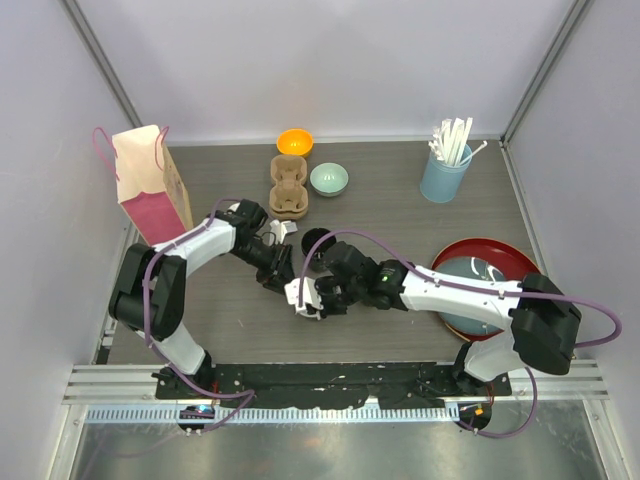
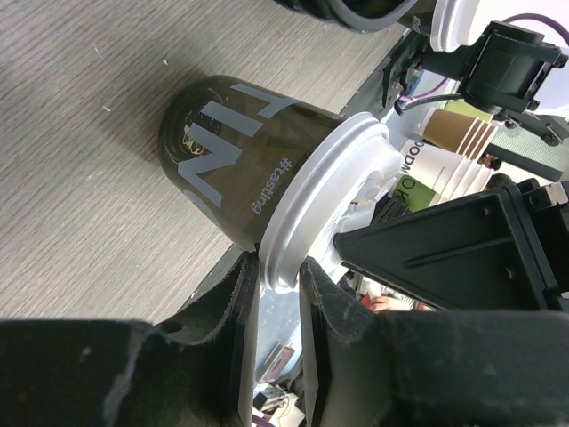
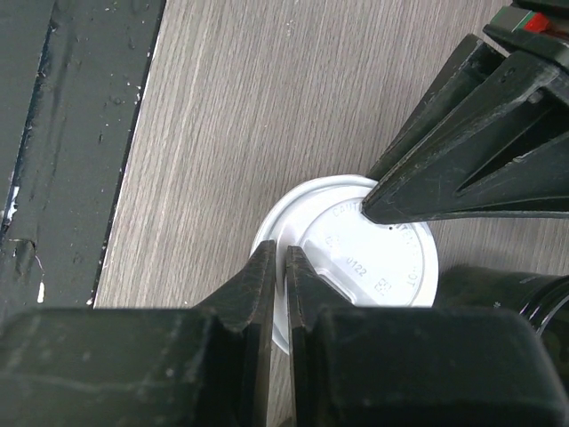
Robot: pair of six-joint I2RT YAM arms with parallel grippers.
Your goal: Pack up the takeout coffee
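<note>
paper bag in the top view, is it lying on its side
No, the pink paper bag stands upright with its open top and handles up.

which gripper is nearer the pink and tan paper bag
Left. The left gripper is right of the pink and tan paper bag; the right gripper sits further right still.

Grey table [image 1: 400, 215]: paper bag [image 1: 150, 185] left; cup carrier [image 1: 289, 186], orange bowl [image 1: 294, 142], green bowl [image 1: 329, 179] rear; straw tumbler [image 1: 445, 175], red tray [image 1: 480, 243] right.
</note>
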